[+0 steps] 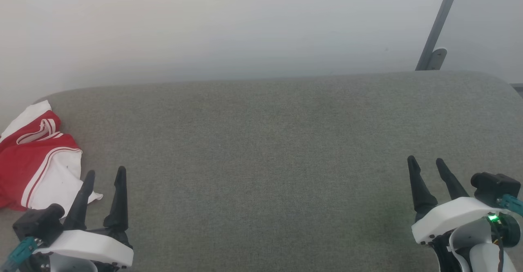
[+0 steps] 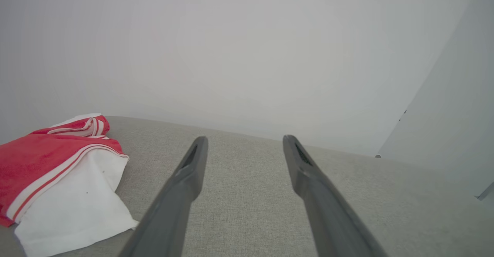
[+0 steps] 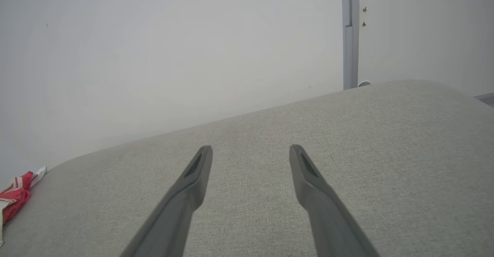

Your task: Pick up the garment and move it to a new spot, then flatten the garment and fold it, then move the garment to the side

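Observation:
The garment lies bunched at the far left edge of the grey padded surface, bright red with white panels and striped trim. My left gripper is open just right of its white corner, with nothing between the fingers. In the left wrist view the garment sits left of the open left gripper. My right gripper stands open at the lower right, far from the cloth. In the right wrist view the open right gripper points over bare fabric, and a bit of the garment shows at the left edge.
A pale wall rises behind the padded surface. A grey metal post with a rounded foot stands at the back right corner. The surface's rounded back edge runs across the head view.

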### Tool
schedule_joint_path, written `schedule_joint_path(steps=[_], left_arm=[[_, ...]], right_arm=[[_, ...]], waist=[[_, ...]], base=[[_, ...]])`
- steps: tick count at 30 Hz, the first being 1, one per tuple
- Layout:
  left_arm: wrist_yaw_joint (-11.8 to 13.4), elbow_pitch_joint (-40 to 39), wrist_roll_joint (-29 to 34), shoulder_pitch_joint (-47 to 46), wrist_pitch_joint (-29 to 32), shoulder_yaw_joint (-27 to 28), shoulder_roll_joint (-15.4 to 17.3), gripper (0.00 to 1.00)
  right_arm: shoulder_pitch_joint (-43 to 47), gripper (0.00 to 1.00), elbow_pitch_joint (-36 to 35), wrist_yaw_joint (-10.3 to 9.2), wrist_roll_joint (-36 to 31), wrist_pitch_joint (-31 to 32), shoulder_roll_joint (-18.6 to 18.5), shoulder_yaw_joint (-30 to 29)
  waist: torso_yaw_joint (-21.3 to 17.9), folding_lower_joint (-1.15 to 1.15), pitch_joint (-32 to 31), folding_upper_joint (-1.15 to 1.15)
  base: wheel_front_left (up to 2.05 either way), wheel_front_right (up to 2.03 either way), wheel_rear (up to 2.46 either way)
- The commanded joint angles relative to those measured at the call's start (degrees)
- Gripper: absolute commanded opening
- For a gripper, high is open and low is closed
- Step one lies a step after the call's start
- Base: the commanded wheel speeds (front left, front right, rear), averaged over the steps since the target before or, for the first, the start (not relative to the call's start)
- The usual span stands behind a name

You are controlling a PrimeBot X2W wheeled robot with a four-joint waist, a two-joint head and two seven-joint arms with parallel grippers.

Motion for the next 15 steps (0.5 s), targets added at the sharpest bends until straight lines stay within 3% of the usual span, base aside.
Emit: schedule_joint_path(steps=[1, 15], left_arm=[[-0.42, -0.68, 1.55, 0.16, -0.56, 0.27, 0.46, 1.00], [-1.39, -1.23, 7.56, 0.79, -2.19, 0.12, 0.91, 1.00]], right_arm=[[-0.14, 1.00, -0.76, 0.02, -1.43, -0.62, -0.24, -0.21], [0.22, 1.00, -1.68, 0.01, -8.21, -1.20, -0.31, -0.15]], waist=[[-0.03, 0.00, 0.00, 0.00], [-0.05, 0.00, -0.31, 0.00]], base=[[0.00, 0.00, 0.00], [0.00, 0.00, 0.00]])
